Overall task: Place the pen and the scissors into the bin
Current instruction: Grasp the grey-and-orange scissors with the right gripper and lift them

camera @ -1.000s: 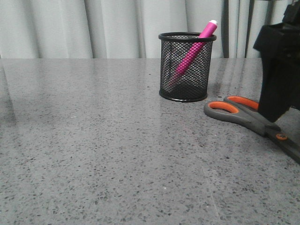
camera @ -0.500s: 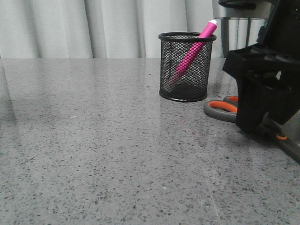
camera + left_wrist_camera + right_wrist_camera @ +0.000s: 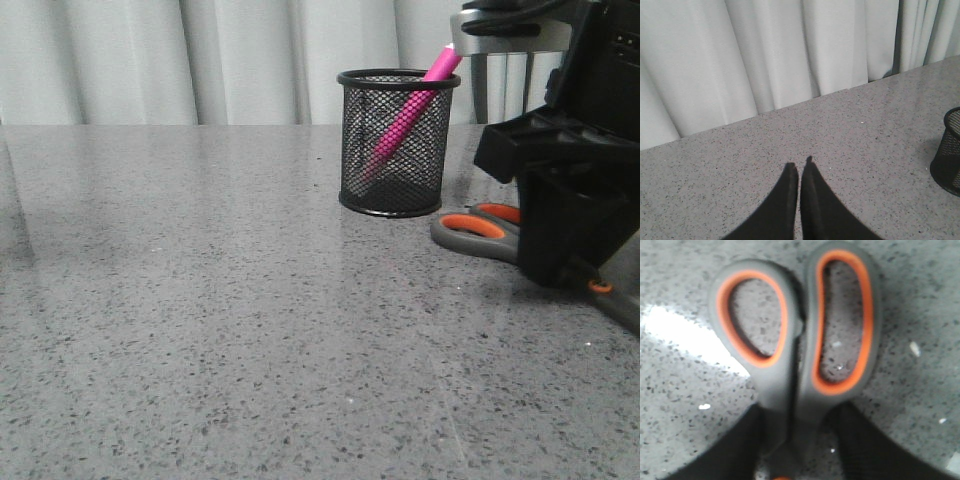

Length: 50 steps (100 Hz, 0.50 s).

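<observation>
Scissors (image 3: 795, 340) lie flat right of the mesh bin (image 3: 398, 142); rigid, slick. Our right gripper (image 3: 795, 450) straddles the handle neck, jaws wide, best hold. Left gripper (image 3: 799, 172) closed, empty.

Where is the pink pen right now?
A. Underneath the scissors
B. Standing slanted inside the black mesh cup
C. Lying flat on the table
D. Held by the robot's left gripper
B: in the front view the pen leans inside the bin, its top end poking up over the rim, while the scissors lie on the table beside it.
</observation>
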{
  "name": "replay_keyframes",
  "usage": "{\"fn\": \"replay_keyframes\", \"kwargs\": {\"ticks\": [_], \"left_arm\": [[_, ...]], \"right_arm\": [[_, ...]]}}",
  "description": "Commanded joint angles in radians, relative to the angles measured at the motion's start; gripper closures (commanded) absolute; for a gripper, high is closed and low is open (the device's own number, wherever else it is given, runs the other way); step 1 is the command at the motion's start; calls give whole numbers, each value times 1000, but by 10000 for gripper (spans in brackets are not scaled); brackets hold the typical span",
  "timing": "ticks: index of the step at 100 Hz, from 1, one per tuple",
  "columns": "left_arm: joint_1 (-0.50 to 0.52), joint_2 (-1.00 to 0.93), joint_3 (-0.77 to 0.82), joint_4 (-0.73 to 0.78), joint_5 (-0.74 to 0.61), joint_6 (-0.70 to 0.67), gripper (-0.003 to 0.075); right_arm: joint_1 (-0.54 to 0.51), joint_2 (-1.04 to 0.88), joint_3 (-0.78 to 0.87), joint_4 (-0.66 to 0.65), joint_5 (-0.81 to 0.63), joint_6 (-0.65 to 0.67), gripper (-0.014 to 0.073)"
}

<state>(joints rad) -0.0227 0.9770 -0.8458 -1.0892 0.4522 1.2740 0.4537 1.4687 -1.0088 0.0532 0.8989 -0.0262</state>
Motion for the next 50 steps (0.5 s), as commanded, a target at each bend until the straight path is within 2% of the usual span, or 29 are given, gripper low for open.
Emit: {"fn": "replay_keyframes", "kwargs": {"ticks": [1, 9, 36, 50], "left_arm": [[5, -17, -28, -44, -26, -5, 739], [5, -17, -28, -44, -26, -5, 739], [5, -17, -28, -44, -26, -5, 739], [5, -17, -28, -44, -26, -5, 740]], "right_arm": [[0, -7, -16, 16, -10, -1, 520], [0, -9, -16, 16, -3, -11, 669], [0, -169, -14, 16, -65, -18, 669], [0, -319, 19, 16, -222, -18, 669]]}}
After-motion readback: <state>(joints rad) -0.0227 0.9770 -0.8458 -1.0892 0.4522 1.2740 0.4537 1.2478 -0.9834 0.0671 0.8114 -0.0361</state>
